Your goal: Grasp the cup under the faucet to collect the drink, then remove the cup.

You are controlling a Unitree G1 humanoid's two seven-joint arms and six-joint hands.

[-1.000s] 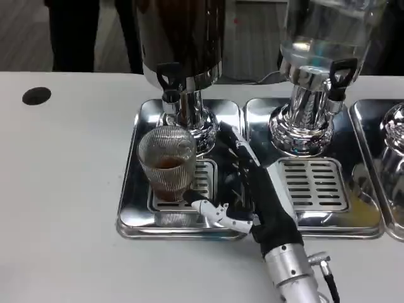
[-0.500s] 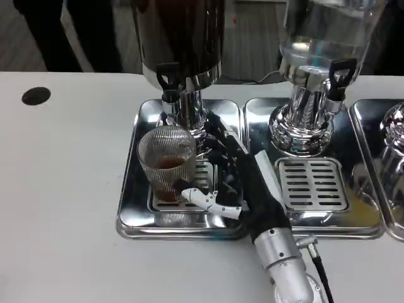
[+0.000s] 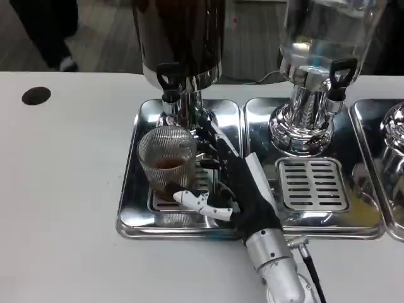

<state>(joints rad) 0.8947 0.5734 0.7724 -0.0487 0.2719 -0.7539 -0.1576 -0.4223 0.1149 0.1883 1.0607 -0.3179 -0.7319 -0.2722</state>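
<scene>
A ribbed glass cup point(image 3: 167, 162) with a little brown drink stands on the drip tray point(image 3: 134, 214) under the black faucet point(image 3: 169, 81) of the dark dispenser point(image 3: 178, 38). My right hand point(image 3: 230, 186) lies just right of the cup, fingers spread. Its fingers reach behind the cup's right side and its thumb comes up at the cup's base in front. The fingers are not closed on the glass.
A second dispenser point(image 3: 319, 38) with clear liquid stands on its own tray point(image 3: 363, 224) to the right. A third tray's edge point(image 3: 379, 126) is at the far right. A black round hole point(image 3: 36, 95) marks the white table at left.
My right hand has moved left and forward toward the cup, its fingers now wrapping around the cup's right side. The cup has stayed in place.
</scene>
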